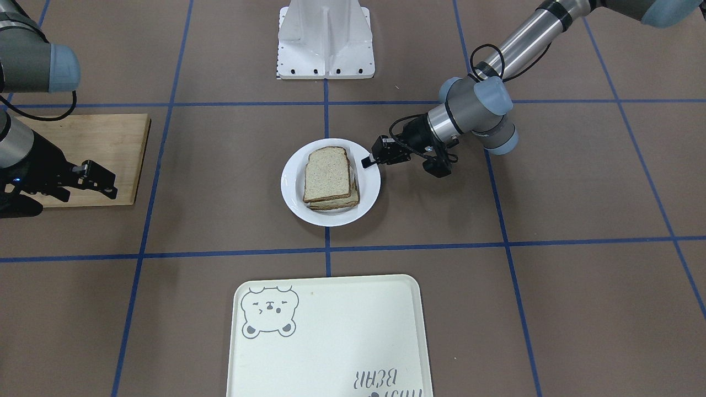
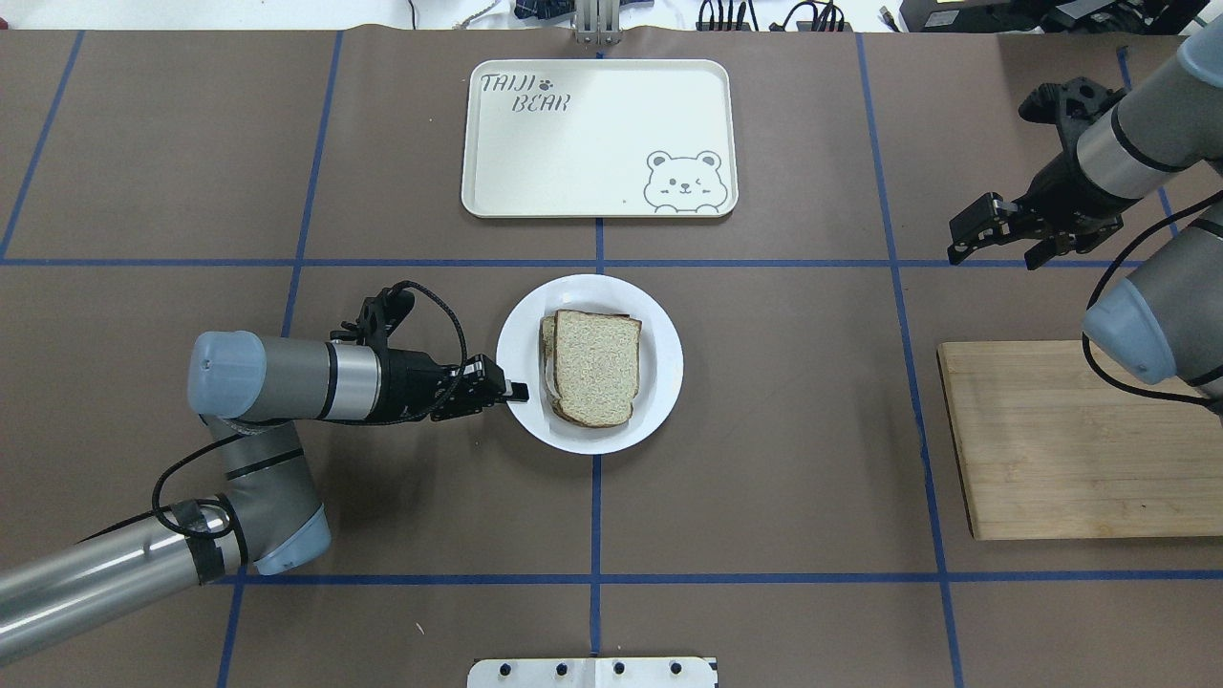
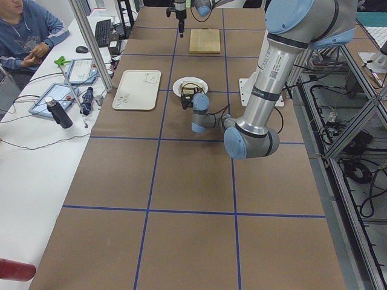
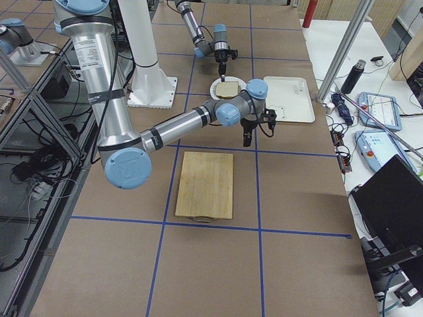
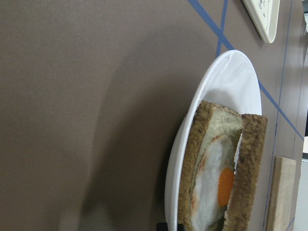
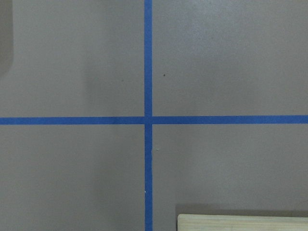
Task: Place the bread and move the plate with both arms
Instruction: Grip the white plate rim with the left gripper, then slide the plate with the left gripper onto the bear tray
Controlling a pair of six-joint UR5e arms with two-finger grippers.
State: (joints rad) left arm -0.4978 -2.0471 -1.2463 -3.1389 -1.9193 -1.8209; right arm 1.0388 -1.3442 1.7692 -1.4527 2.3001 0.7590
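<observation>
While the move is pending, cutting board (image 2: 1070, 440): well off the plate (image 2: 659, 382), on the robot's right.
Tray (image 2: 592, 143): just beyond the plate, likely its destination.
Plate: lift level from the left rim, slowly, so the bread (image 2: 597, 368) cannot slide.
Bread: on the plate, capping an egg-topped slice (image 5: 195, 159).
Left gripper (image 2: 516, 390): at the plate's left rim; clamped.
Right gripper (image 2: 998, 247): fingers apart, well off the plate; can stay there.
Hidden: egg, save from the left wrist.

The cream tray (image 2: 592, 143) at the worktop's far edge reads "TAIJI BEAR" — a paw sign follows "TAIJI". Nothing else is legible.
</observation>
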